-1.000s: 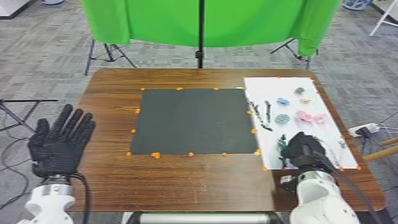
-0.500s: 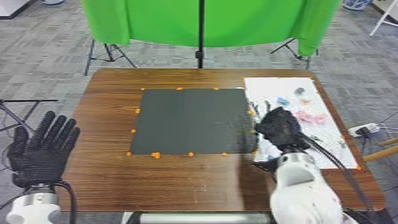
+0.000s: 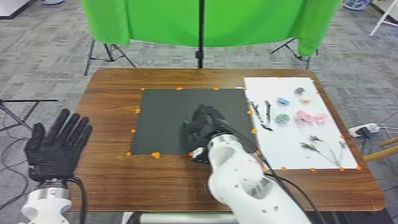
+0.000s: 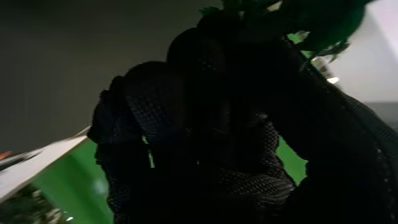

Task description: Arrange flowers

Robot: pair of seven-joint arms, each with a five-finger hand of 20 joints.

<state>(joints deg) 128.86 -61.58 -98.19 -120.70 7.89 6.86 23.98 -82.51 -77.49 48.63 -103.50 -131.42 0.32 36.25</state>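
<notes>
"How far along are you?"

"Near the start, I'd judge. My right hand (image 3: 209,129) is over the dark sheet (image 3: 169,106), fingers and thumb closed on some green leaves (image 4: 334,24). Whether they touch the sheet, I can't tell."

"And what's left?"

"Setting these down, then most of the flowers: the pink flowers (image 3: 310,118), blue flower (image 3: 282,101) and round green flower (image 3: 282,119) lie on the white sheet (image 3: 274,154), with the dark twigs (image 3: 258,113) and thin sprigs (image 3: 311,147)."

"Your other hand?"

"My left hand (image 3: 55,152) is beside the table (image 3: 133,185), fingers straight and spread."

"Any labels or brands?"

"No writing I can read."
</notes>
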